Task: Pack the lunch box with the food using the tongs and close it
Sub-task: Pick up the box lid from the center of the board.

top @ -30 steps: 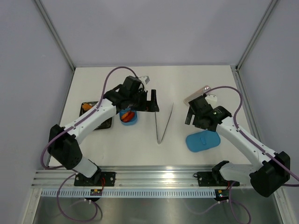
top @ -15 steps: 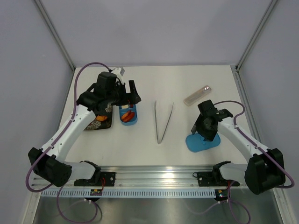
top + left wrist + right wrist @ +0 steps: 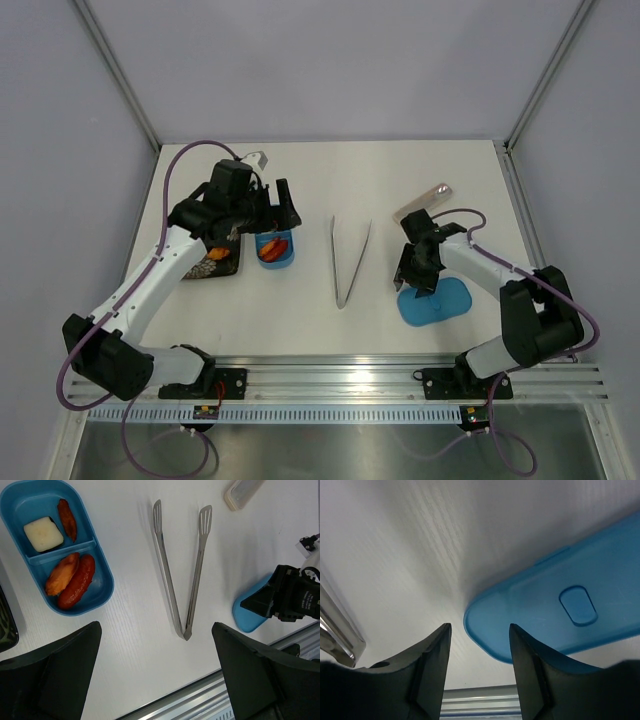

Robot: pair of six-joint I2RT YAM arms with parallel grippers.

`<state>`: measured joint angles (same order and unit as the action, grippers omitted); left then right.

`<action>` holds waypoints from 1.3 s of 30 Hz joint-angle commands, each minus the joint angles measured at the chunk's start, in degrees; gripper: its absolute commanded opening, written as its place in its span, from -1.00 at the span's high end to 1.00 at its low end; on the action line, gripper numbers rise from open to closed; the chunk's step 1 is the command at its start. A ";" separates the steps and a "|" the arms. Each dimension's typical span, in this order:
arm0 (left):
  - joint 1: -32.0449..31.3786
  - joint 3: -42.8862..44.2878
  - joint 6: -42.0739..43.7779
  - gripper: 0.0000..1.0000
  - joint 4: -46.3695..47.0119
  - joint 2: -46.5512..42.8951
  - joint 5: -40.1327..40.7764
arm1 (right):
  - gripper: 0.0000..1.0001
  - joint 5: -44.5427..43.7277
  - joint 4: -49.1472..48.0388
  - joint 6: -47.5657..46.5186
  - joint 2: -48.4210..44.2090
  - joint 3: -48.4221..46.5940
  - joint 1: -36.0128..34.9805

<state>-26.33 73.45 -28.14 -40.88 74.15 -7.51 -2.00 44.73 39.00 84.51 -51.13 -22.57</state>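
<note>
On the white tabletop [image 3: 450, 165], a small bright-blue oval plastic lunch box [image 3: 99, 582] is seen left of centre, lidless. A cream square piece [image 3: 43, 533] and a small reddish-brown piece [image 3: 67, 519] lie in one compartment, and an orange piece [image 3: 61, 573] lies beside a red sausage [image 3: 76, 581] in the other. Long thin silver metal tongs [image 3: 184, 629] are laid flat in a narrow V between the box and a flat blue oval lid [image 3: 545, 620], touched by neither arm. The left gripper [image 3: 156, 626] is held above the table near the box, fingers spread wide with nothing between them. The right gripper [image 3: 479, 627] is lowered at the lid's rounded end; its fingers are set partly apart astride that end, and bare table is seen between one finger and the lid's edge. A dark patterned square plate [image 3: 222, 262] is largely covered by the left arm from above and cut to a sliver in the left wrist view, so its contents cannot be told. A pale oblong container [image 3: 424, 201] beyond the right gripper is cropped in the left wrist view. A silvery edge at the left border of the right wrist view is the joined end of the tongs. The table is enclosed by plain pale grey walls [image 3: 330, 70] and aluminium posts, with a ribbed aluminium rail [image 3: 340, 378] along its near edge.
</note>
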 commanded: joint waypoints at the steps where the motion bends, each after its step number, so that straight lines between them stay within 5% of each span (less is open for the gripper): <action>1: 0.22 -0.68 -0.86 -0.91 2.21 -1.29 -0.75 | -0.16 -0.64 -2.72 0.54 3.36 -2.30 -1.60; 8: 0.14 0.29 0.01 -0.91 1.07 -1.11 0.12 | 0.15 -2.57 -5.00 1.34 7.42 -2.74 -2.22; 15: 0.14 -1.38 -0.16 -0.91 2.74 -0.15 -0.67 | 0.98 -3.36 -5.01 1.25 6.20 -2.66 -2.31; 30: 0.31 -0.85 -0.60 -0.91 5.02 3.46 -6.11 | 1.00 1.20 -3.24 -3.32 -11.99 -4.49 -2.39; 39: -2.84 -2.78 0.36 -0.87 10.99 5.48 -19.99 | 1.00 4.81 -1.93 3.34 -12.71 -12.05 -2.39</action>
<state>-26.94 71.44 -28.53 -35.92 79.48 -19.29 0.19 42.76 38.72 72.38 -59.07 -24.51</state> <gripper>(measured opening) 0.945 0.010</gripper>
